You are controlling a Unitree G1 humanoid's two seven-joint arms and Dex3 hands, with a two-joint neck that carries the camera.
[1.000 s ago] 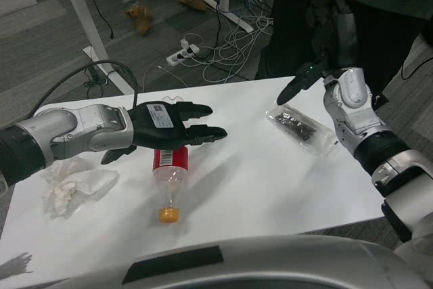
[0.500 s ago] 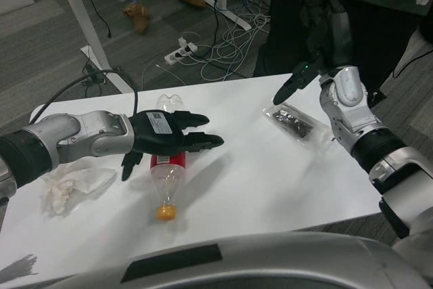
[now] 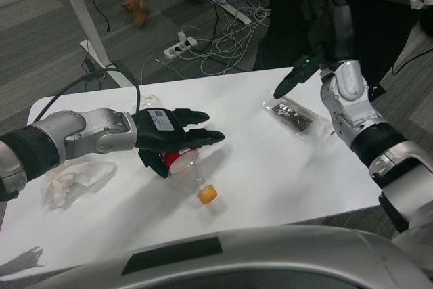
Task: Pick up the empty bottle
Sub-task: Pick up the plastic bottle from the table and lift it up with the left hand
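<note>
Spanning most of the frame, the white surface (image 3: 270, 167) carries everything that matters. At left centre the left hand (image 3: 169, 137) lies over the empty bottle (image 3: 186, 167), fingers stretched toward the right and thumb hanging down beside the red label; it seems to cup the bottle's upper body, though whether the fingers are truly clamped on it cannot be told from this view. The bottle lies on its side directly beneath and slightly to the lower right of that hand, its long axis running diagonally from the clear base at upper left to the orange cap (image 3: 207, 194) at lower right. In the upper right, the right hand (image 3: 292, 79) hovers well apart from the bottle, above a clear packet of dark contents (image 3: 291, 114), fingers together and holding nothing. Clearly the left hand is nearer, so the lift falls to it. A crumpled tissue (image 3: 71, 179) sits at far left, near the left forearm.
</note>
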